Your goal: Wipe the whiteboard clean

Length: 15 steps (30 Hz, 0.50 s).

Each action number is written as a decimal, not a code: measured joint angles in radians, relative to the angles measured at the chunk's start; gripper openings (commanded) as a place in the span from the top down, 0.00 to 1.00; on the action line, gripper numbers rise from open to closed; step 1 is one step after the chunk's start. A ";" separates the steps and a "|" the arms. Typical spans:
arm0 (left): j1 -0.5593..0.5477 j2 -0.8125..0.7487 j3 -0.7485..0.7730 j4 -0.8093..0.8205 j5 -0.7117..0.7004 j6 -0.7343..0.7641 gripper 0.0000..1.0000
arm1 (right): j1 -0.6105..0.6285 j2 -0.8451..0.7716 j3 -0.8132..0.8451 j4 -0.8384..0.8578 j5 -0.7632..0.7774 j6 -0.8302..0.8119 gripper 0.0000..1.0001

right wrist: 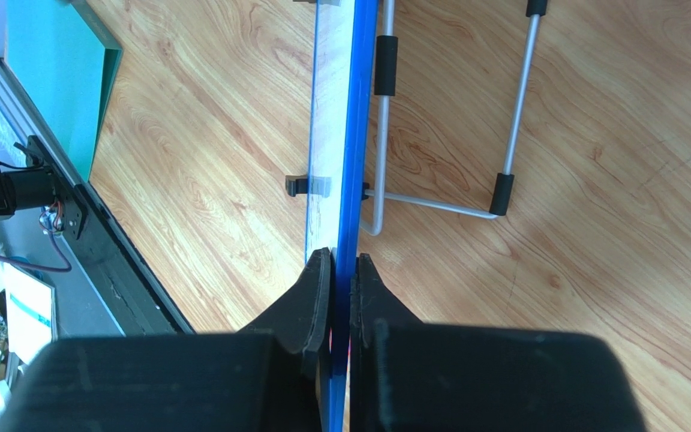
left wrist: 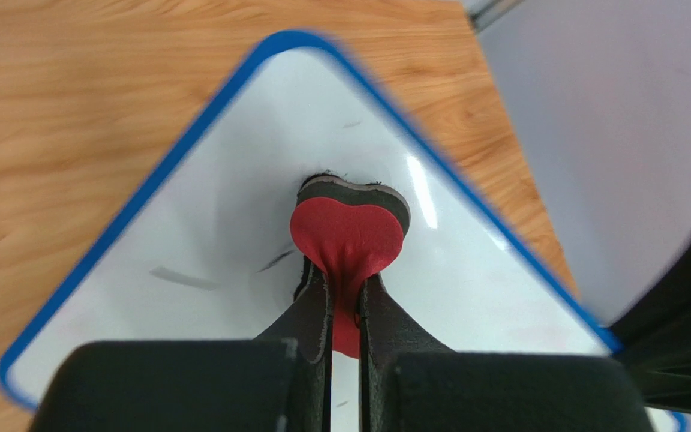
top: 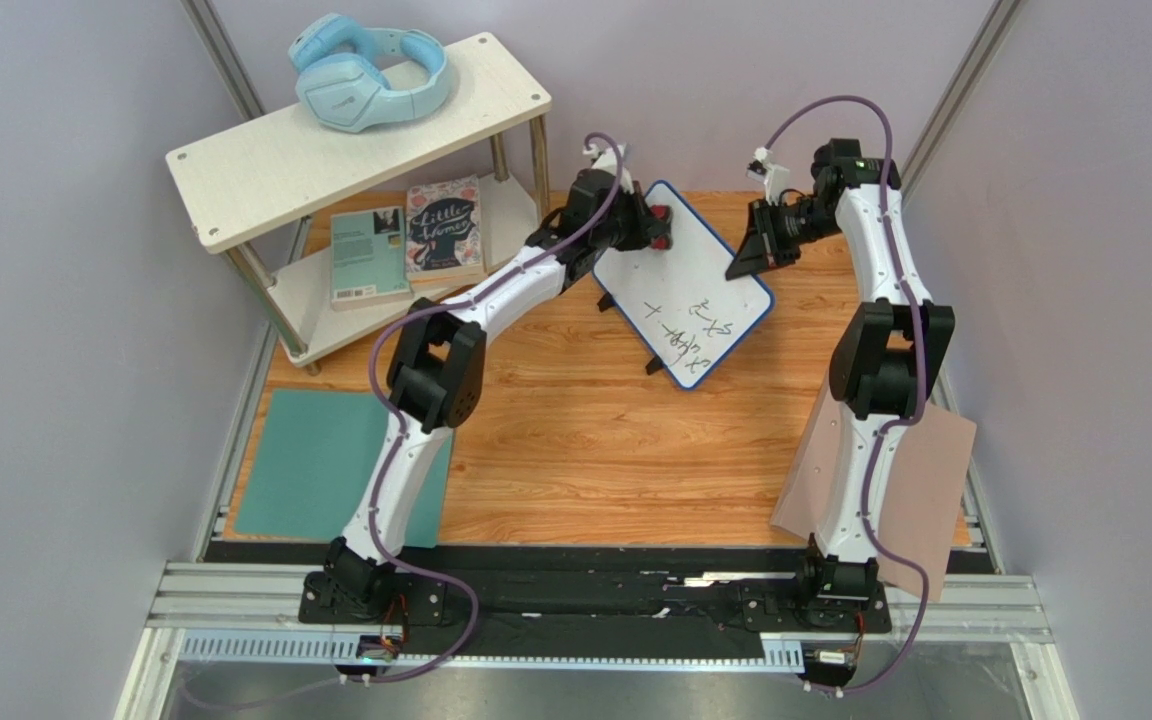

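Note:
The whiteboard (top: 684, 282), white with a thin blue rim, stands tilted on a wire stand at the middle back of the wooden table. Black marks fill its lower part; its upper part is mostly wiped. My left gripper (top: 657, 228) is shut on a red eraser (left wrist: 347, 236) with a dark felt base, pressed on the board's upper corner (left wrist: 232, 207). My right gripper (top: 748, 252) is shut on the board's right edge, seen edge-on in the right wrist view (right wrist: 347, 162).
A wire stand (right wrist: 439, 135) props the board from behind. A white two-level shelf (top: 372, 135) at the back left carries blue headphones (top: 369, 72) and books (top: 405, 240). A teal mat (top: 330, 462) lies front left, a pinkish-tan sheet (top: 928, 480) front right.

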 measured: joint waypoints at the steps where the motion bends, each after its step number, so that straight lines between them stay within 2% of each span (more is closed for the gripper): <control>1: 0.015 -0.023 -0.065 0.012 -0.013 -0.016 1.00 | 0.000 0.000 0.000 -0.001 -0.002 0.000 1.00; 5: 0.057 -0.041 -0.154 -0.016 -0.046 -0.057 1.00 | 0.000 0.000 0.003 -0.003 -0.003 0.000 1.00; 15: 0.082 -0.024 -0.114 -0.115 -0.050 -0.068 1.00 | 0.009 0.000 0.012 -0.010 0.001 -0.008 1.00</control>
